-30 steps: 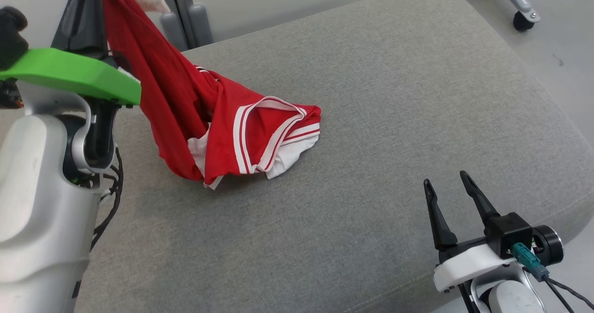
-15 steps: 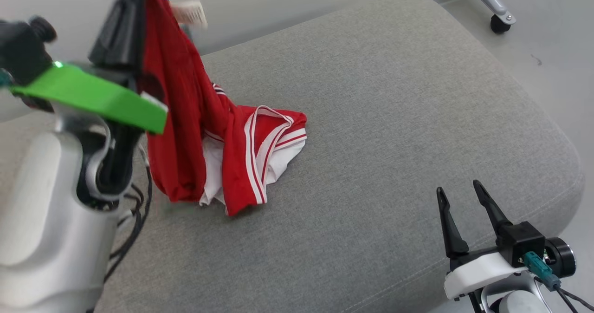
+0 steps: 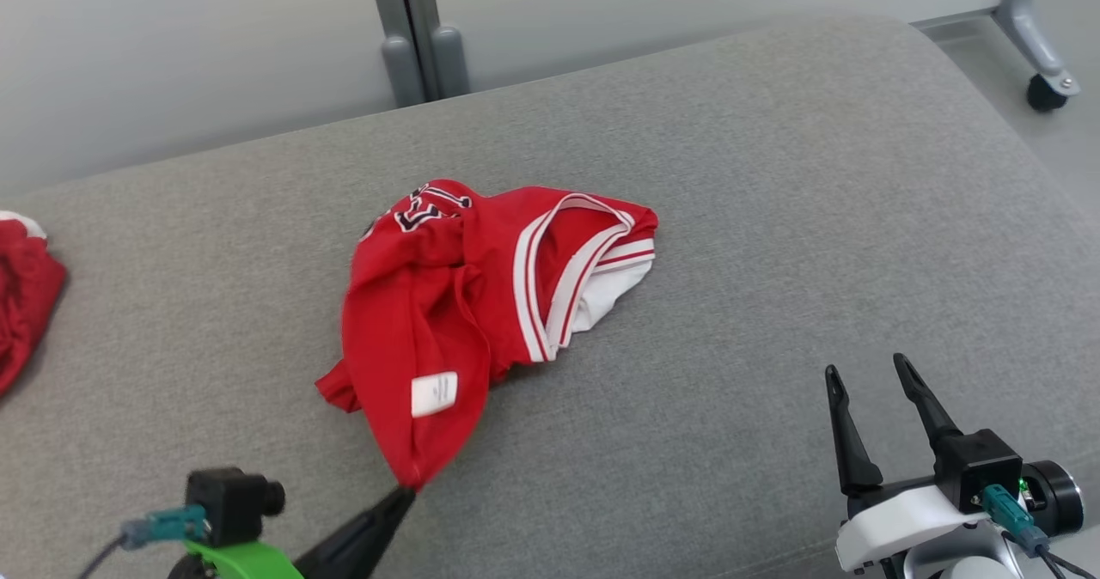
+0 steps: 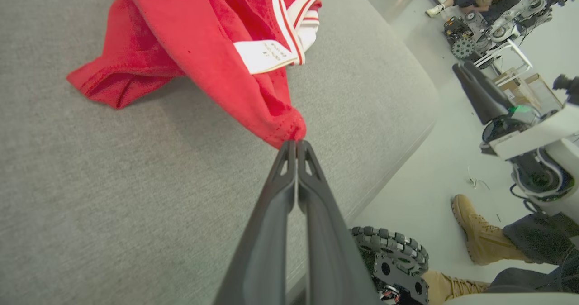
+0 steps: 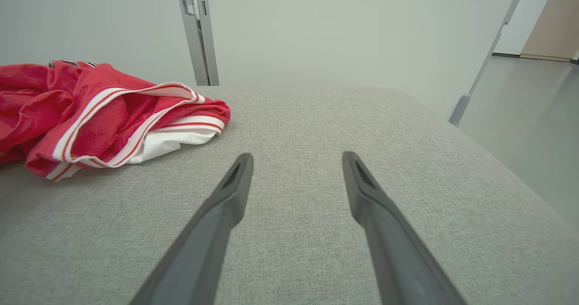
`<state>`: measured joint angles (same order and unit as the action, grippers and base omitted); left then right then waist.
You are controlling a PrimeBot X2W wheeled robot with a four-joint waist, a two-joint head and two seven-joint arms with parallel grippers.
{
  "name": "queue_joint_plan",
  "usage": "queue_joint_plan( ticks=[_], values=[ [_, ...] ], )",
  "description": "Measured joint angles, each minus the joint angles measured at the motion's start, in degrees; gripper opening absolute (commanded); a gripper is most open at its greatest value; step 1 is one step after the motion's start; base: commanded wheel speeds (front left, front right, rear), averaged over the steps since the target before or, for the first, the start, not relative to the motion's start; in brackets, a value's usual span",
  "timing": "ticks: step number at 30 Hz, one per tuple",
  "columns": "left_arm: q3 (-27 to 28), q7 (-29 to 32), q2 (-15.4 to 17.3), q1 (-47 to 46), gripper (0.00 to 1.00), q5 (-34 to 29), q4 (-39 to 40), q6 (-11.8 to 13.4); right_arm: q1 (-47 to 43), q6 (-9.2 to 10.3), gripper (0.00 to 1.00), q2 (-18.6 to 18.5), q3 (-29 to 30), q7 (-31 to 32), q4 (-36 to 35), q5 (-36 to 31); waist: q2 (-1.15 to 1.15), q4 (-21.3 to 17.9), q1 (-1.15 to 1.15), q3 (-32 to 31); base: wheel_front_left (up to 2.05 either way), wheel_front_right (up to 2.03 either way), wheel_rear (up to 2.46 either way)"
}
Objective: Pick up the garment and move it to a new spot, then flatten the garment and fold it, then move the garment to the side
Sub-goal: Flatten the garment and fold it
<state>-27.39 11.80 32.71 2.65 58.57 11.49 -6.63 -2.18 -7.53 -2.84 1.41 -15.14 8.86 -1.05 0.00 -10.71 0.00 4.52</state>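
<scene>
Garment (image 3: 447,304) corner clamped in left gripper (image 4: 296,143), jaws together, right gripper (image 3: 866,366) jaws apart, empty.

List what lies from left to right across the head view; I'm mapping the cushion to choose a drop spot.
At the left edge, a red cloth → red jersey → right claw, open.

A second red cloth (image 3: 21,304) is cut off at the head view's left edge. We cannot read the white label (image 3: 434,393) on the garment (image 3: 412,304), whose folds hide part of its lettering (image 3: 425,205).
</scene>
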Motion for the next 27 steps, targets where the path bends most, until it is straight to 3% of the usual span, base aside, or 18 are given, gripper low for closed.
queue_joint_plan(
  ticks=[6,10,14,18,19,20,21,23,27],
  values=[
    [-6.4,-1.0,1.4,2.0,0.00,-10.1,-10.1,-0.3,1.4,0.00,1.00,0.0,-1.6,0.0,0.7,-0.1,0.00,3.8,0.00,0.4,0.00,0.00,0.00],
    [-6.8,-3.8,2.4,1.3,0.00,-15.8,-18.2,2.0,1.6,0.00,1.00,0.0,-2.2,0.0,1.0,-0.1,0.00,4.6,0.00,0.7,0.00,0.00,0.00],
    [-4.4,-7.3,2.9,0.2,0.00,-16.7,-22.6,4.0,1.3,0.00,1.00,0.0,-1.7,0.0,1.2,-0.1,0.00,4.3,0.00,0.8,0.00,0.00,0.00],
    [-3.5,-10.6,2.7,-0.3,0.01,-17.0,-25.7,4.5,1.1,0.00,1.00,0.0,-1.6,0.0,1.4,0.0,0.00,3.8,0.00,0.9,0.00,0.00,0.00],
    [-3.1,-11.3,2.3,-0.2,0.37,-16.8,-26.5,4.7,1.1,0.00,1.00,0.0,-1.6,0.0,1.4,0.1,0.00,3.5,0.00,0.9,0.00,0.00,0.00],
    [-2.3,-11.4,1.6,-0.1,0.87,-15.7,-26.9,5.4,1.1,0.00,1.00,0.0,-1.7,0.0,1.3,0.2,0.00,3.2,0.00,0.9,0.00,0.00,0.00],
    [-2.1,-11.2,1.2,0.1,1.00,-15.2,-27.1,5.9,1.1,0.00,1.00,0.0,-1.7,0.0,1.3,0.3,0.00,3.0,0.00,0.9,0.00,0.00,0.00],
    [-1.7,-9.6,1.4,0.9,1.00,-14.6,-26.9,7.5,1.2,0.00,1.00,0.0,-1.9,0.0,1.2,0.4,0.00,2.4,0.00,1.0,0.00,0.00,0.00],
    [1.8,-7.5,2.7,2.7,1.00,-11.3,-16.1,12.0,1.2,0.00,1.00,0.0,-1.9,0.0,0.5,0.5,0.00,1.0,0.00,1.2,0.00,0.00,0.00]
  ],
)
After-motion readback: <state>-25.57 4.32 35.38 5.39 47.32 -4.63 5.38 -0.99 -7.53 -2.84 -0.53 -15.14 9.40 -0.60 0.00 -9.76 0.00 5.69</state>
